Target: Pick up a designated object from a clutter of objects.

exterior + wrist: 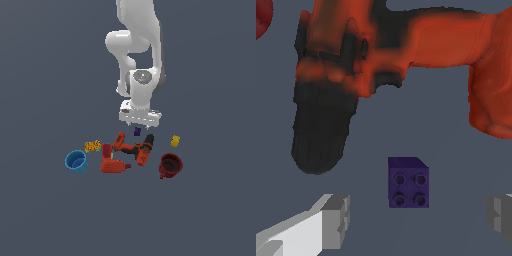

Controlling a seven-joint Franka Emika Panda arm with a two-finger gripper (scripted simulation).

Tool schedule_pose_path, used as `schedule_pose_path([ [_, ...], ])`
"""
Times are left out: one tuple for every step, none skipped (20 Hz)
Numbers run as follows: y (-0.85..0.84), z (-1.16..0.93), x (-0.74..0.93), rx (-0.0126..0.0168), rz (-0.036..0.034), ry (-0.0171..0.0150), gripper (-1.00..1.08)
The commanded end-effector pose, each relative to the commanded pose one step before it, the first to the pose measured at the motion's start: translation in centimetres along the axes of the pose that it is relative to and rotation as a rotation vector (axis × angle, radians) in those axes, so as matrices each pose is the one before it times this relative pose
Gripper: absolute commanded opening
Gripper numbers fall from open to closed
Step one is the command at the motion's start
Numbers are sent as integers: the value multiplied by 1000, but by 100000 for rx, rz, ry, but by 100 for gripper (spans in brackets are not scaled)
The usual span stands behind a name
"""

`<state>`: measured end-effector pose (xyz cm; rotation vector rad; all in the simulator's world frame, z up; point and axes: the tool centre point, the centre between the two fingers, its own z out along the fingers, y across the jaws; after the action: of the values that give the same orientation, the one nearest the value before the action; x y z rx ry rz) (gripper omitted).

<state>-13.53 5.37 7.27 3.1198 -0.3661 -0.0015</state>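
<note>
One purple toy brick on the desk beside the power drill | fingers spread wide, straddling it, empty | likely light, rigid, slick; grip opposite flat sides.

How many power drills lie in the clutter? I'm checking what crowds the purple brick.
2. One drill lies just in front of the purple brick, mid-clutter. The other drill lies toward the exterior view's left, beside the blue cup. None seems hidden.
</note>
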Motion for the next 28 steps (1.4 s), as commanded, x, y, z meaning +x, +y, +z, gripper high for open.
schedule_pose_path([
  [5, 70, 3, 9, 21, 28, 100],
  [1, 106, -10, 0, 0, 0, 100],
  [1, 147, -13, 0, 0, 0, 100],
  [1, 188, -14, 0, 0, 0, 100],
  [0, 229, -14, 0, 0, 0, 100],
  [-1, 269, -14, 0, 0, 0, 100],
  [11, 301, -10, 41, 26, 2, 100],
  [-3, 348, -13, 0, 0, 0, 100],
  [-3, 387, -13, 0, 0, 0, 100],
  [-2, 426, -13, 0, 0, 0, 100],
  [16, 436, -8, 6, 44, 20, 100],
  [0, 407, -12, 0, 0, 0, 100],
  [0, 365, -10, 0, 0, 0, 100],
  [1, 324, -8, 0, 0, 0, 100],
  [12, 275, -1, -23, 34, 27, 100],
  [-1, 241, -3, 0, 0, 0, 100],
  [-2, 199, 0, 0, 0, 0, 100],
  [-4, 158, 3, 0, 0, 0, 100],
  [-6, 117, 7, 0, 0, 0, 100],
  [7, 69, 16, -16, 40, 23, 100],
  [-11, 34, 14, 0, 0, 0, 100],
  [-13, -8, 17, 0, 0, 0, 100],
  [-7, -17, 9, 0, 0, 0, 100],
  [0, 0, 0, 0, 0, 0, -100],
  [0, 0, 0, 0, 0, 0, -100],
  [0, 0, 0, 0, 0, 0, -100],
  [0, 0, 0, 0, 0, 0, -100],
  [0, 0, 0, 0, 0, 0, -100],
])
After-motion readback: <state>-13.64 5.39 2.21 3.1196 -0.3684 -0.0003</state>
